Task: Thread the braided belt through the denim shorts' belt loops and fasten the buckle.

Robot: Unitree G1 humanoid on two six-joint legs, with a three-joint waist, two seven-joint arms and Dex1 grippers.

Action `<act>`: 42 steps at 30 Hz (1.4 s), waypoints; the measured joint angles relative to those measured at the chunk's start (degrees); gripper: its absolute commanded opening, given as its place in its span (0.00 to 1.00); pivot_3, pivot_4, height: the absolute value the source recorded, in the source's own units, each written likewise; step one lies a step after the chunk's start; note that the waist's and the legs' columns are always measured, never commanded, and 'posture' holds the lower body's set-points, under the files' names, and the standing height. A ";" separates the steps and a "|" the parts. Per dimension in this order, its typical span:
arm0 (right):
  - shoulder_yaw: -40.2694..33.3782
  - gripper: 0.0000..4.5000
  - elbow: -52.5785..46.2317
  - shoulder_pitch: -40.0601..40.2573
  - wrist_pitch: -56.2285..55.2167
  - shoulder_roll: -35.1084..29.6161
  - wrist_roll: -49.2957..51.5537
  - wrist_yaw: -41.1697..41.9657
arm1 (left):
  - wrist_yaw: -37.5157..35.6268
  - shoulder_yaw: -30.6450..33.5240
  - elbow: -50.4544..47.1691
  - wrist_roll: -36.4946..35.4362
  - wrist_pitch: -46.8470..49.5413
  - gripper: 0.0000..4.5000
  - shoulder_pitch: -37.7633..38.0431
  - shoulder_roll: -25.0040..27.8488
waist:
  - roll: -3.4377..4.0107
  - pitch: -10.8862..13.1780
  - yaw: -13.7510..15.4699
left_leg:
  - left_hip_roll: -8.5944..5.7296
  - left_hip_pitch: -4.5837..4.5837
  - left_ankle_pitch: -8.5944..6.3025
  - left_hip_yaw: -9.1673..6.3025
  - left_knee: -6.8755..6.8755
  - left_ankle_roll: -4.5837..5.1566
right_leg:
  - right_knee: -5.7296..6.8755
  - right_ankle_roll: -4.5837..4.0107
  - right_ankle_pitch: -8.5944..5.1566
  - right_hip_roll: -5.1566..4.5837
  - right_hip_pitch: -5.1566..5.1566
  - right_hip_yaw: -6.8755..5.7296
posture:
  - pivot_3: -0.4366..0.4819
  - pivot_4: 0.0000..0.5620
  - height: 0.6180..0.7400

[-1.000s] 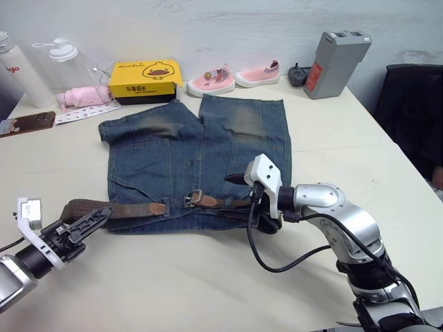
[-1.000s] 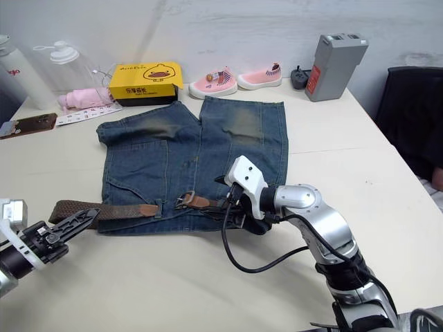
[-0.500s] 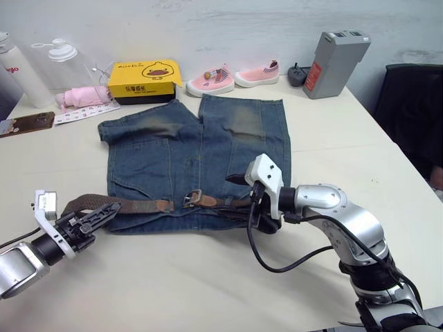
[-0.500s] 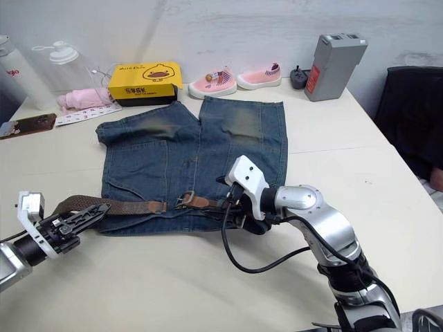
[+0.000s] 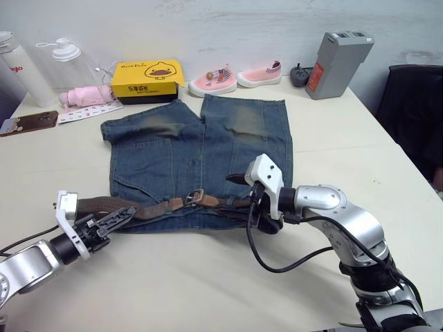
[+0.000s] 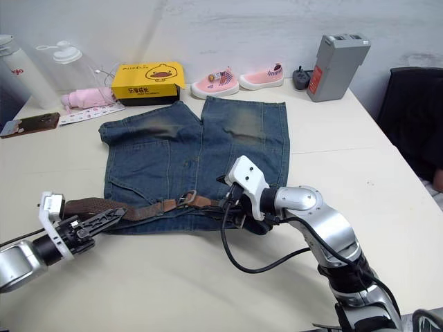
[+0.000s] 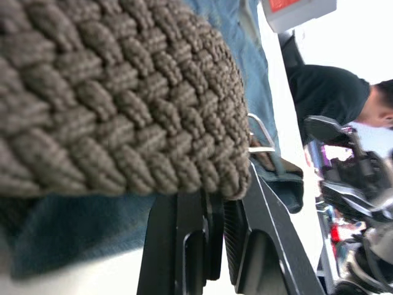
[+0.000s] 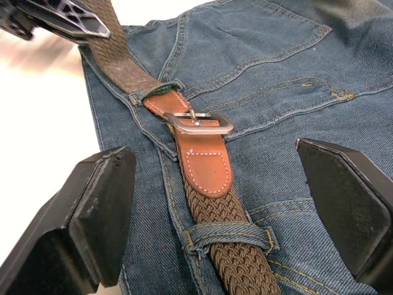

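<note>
At lower left of the head view, my left gripper (image 5: 114,220), clamped on the braided belt (image 5: 104,205), has carried its leather tip rightward to the buckle (image 8: 198,123) on the denim shorts (image 5: 201,149). My right gripper (image 8: 215,209) hovers wide open over the waistband; fastening comes next.

Cream table (image 5: 332,149), carrying the denim shorts (image 5: 201,149) flat between both grippers. Beyond the shorts, away from the grippers: yellow box (image 5: 147,78), pink shoes (image 5: 235,76), grey battery pack (image 5: 337,63), pink cloth (image 5: 86,95), two bottles (image 5: 41,59), phone (image 5: 29,122).
</note>
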 measured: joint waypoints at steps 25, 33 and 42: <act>22.22 0.99 18.63 -9.82 -42.83 6.59 -37.55 -7.36 | -13.93 -2.78 3.63 20.87 2.11 0.00 -6.73 -4.27 | -0.18 -0.12 -0.56 | -0.03 0.35 0.06 0.03 -0.11 -0.09 | 0.31 0.13 0.08 0.03 0.04 -0.10 | 0.48 0.27 0.15; 22.54 0.99 22.68 -9.80 -48.52 6.34 -43.71 -6.72 | -12.98 -1.42 3.35 20.97 3.57 0.00 -6.70 -5.54 | -0.25 -0.17 -0.63 | -0.02 0.40 0.07 0.04 -0.11 -0.10 | 0.40 0.13 0.08 0.03 0.03 -0.10 | 0.48 0.27 0.15; 24.08 0.99 29.48 -12.30 -51.18 12.20 -51.00 -9.42 | -12.70 -0.27 2.69 21.00 4.36 0.00 -6.38 -6.77 | -0.24 -0.16 -0.68 | 0.00 0.47 0.11 0.04 -0.06 -0.20 | 0.79 0.11 0.07 0.03 -0.05 -0.11 | 0.48 0.27 0.15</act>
